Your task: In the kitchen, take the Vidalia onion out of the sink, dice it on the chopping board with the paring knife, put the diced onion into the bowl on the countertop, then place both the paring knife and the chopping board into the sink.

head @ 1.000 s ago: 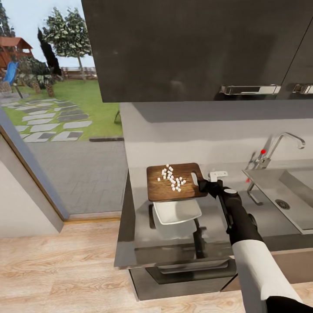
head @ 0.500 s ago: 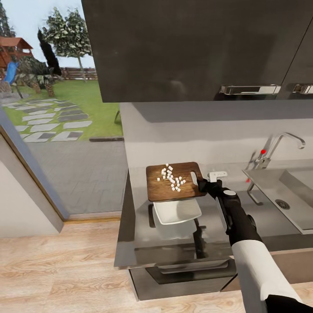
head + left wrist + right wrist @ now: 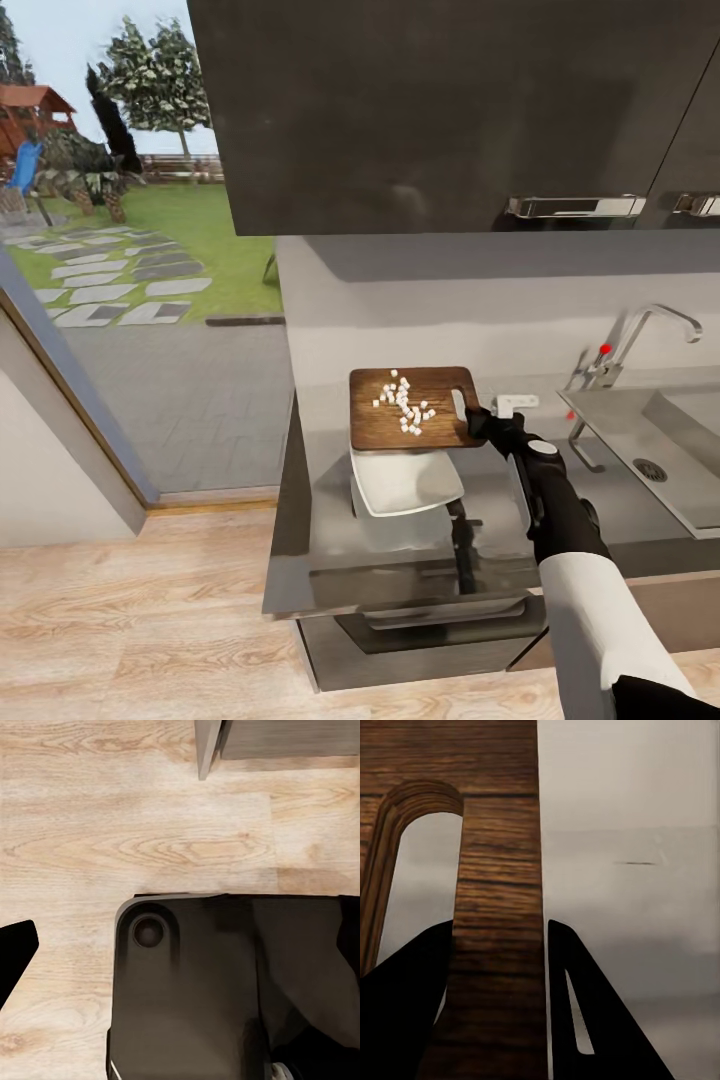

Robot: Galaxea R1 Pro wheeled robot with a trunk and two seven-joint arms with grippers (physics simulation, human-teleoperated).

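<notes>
The dark brown chopping board point(image 3: 375, 428) hangs in the air just behind and above the white bowl point(image 3: 405, 482), which stands on the grey countertop point(image 3: 325, 560). Diced onion point(image 3: 405, 405), small white cubes, lies on the board's middle. My right gripper point(image 3: 478, 420) is shut on the board's handle end; in the right wrist view its fingers point(image 3: 405, 997) clamp the wooden strip point(image 3: 499, 870) beside the oblong slot. In the left wrist view my left gripper point(image 3: 187, 926) points down at the floor, open. A dark slim streak point(image 3: 462, 550) in front of the bowl may be the paring knife or a reflection.
The steel sink point(image 3: 640, 440) with its round drain and chrome tap point(image 3: 650, 325) lies to the right of my right arm. Dark wall cabinets point(image 3: 450, 110) hang overhead. A glass door to the garden stands at the left. My dark base point(image 3: 195, 997) rests on the wooden floor point(image 3: 112, 832).
My right gripper has carried the chopping board a little to the right and toward the wall; the onion cubes have shifted on it. The bowl has stayed put.
</notes>
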